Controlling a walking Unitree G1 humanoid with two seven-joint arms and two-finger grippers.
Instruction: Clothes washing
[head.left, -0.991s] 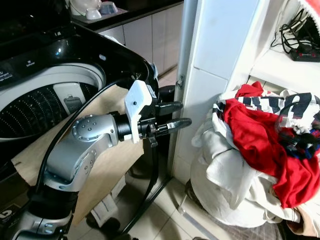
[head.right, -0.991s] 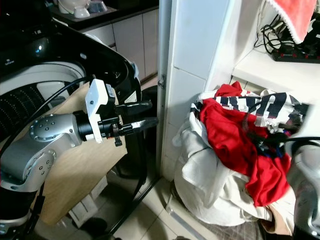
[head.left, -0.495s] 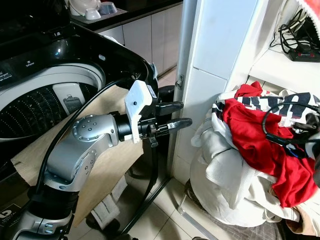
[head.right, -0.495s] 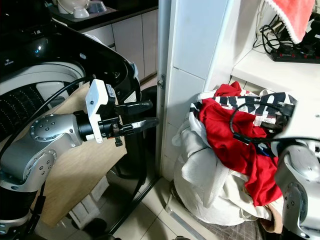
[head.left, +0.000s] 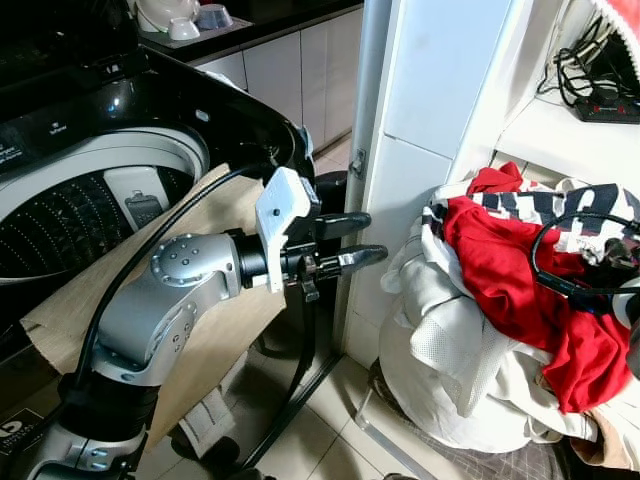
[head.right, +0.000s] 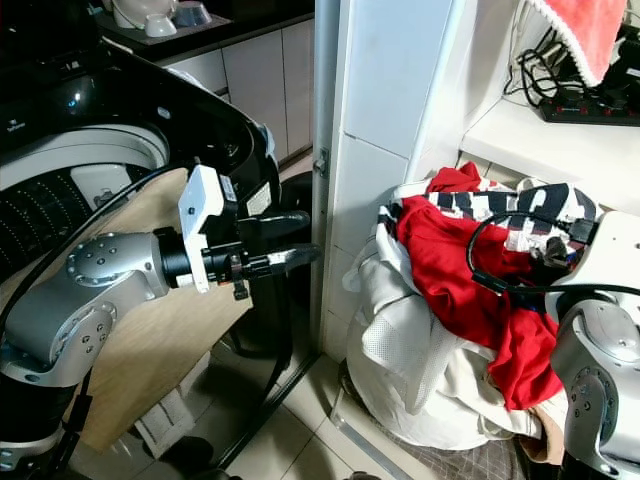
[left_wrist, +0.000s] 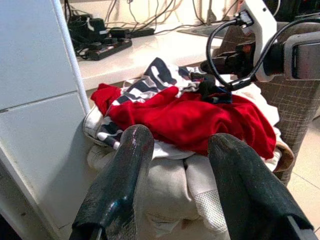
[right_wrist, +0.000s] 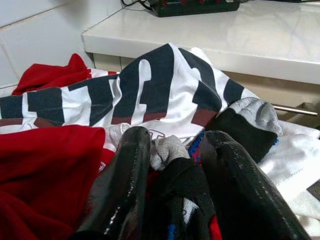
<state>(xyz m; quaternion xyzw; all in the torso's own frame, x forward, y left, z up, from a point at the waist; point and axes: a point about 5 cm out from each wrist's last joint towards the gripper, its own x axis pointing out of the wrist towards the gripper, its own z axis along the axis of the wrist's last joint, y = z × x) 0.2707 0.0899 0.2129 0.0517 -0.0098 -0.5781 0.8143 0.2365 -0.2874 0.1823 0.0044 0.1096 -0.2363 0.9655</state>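
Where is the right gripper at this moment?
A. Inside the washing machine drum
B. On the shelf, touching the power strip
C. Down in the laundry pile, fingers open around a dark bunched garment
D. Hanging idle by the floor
C: the right gripper sits in the laundry pile, its fingers open around a dark bunched garment beside the red garment; the left gripper hangs open in front of the washing machine.
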